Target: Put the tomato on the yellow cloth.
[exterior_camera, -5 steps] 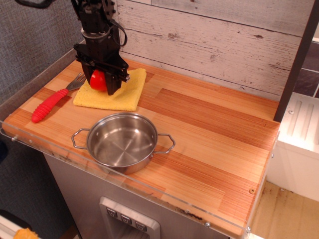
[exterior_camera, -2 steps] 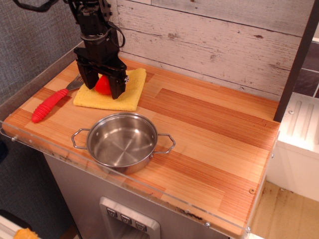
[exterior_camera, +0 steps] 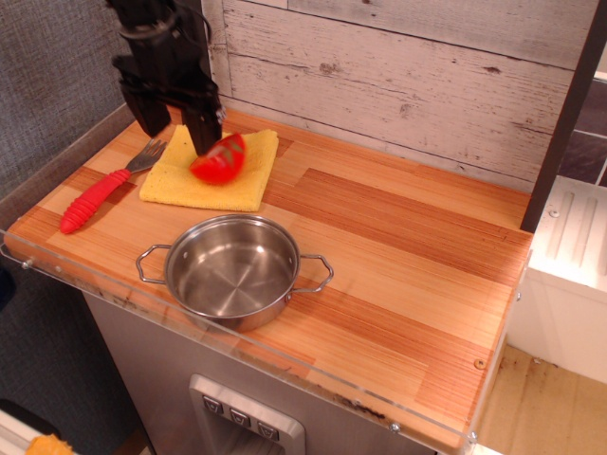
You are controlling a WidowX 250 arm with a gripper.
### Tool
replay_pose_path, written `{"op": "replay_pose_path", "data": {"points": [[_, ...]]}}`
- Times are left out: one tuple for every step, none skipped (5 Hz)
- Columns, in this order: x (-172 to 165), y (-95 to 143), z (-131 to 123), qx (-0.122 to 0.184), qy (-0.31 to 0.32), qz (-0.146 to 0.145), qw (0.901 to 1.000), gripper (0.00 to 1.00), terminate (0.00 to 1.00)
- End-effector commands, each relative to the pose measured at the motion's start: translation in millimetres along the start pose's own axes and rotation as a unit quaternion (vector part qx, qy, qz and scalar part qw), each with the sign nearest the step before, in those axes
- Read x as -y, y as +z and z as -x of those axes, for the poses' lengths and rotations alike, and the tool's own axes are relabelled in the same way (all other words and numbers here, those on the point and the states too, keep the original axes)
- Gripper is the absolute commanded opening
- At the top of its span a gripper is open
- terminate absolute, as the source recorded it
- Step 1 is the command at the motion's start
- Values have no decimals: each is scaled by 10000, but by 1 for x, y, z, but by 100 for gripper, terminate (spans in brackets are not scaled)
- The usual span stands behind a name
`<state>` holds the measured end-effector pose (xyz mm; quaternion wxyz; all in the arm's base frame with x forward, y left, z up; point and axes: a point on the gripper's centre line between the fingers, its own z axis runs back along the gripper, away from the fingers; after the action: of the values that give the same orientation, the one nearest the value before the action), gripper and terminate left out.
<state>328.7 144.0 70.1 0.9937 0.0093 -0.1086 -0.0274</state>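
The tomato (exterior_camera: pixel 220 159), a small red toy half, lies on the yellow cloth (exterior_camera: pixel 211 172) at the back left of the wooden counter, a little right of the cloth's middle. My gripper (exterior_camera: pixel 177 128) hangs above the cloth's back left part, up and to the left of the tomato. Its black fingers are spread apart and hold nothing. The right finger's tip ends just above the tomato's upper left edge.
A steel pot (exterior_camera: pixel 233 270) with two handles stands near the front edge, in front of the cloth. A red-handled fork (exterior_camera: pixel 100 196) lies left of the cloth. A plank wall (exterior_camera: pixel 398 76) runs behind the counter. A dark post (exterior_camera: pixel 565 114) stands at the right.
The gripper was shut on the tomato low over the cloth. It has opened, let the tomato go onto the cloth, and risen up and to the left.
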Motion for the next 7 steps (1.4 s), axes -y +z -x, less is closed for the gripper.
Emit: {"op": "replay_pose_path", "data": {"points": [[4,40,19,401,44,-138,9991,100,0],[7,37,38,224,110,-203,9995,100,0],[9,34,53,16,256,-276,9993,100,0],[10,32,59,-80,245,-189,9995,100,0],[9,30,59,-124,206,-157,9996,100,0],[9,30,59,-124,206,-157,9996,100,0],[9,30,59,-124,206,-157,9996,100,0]]}}
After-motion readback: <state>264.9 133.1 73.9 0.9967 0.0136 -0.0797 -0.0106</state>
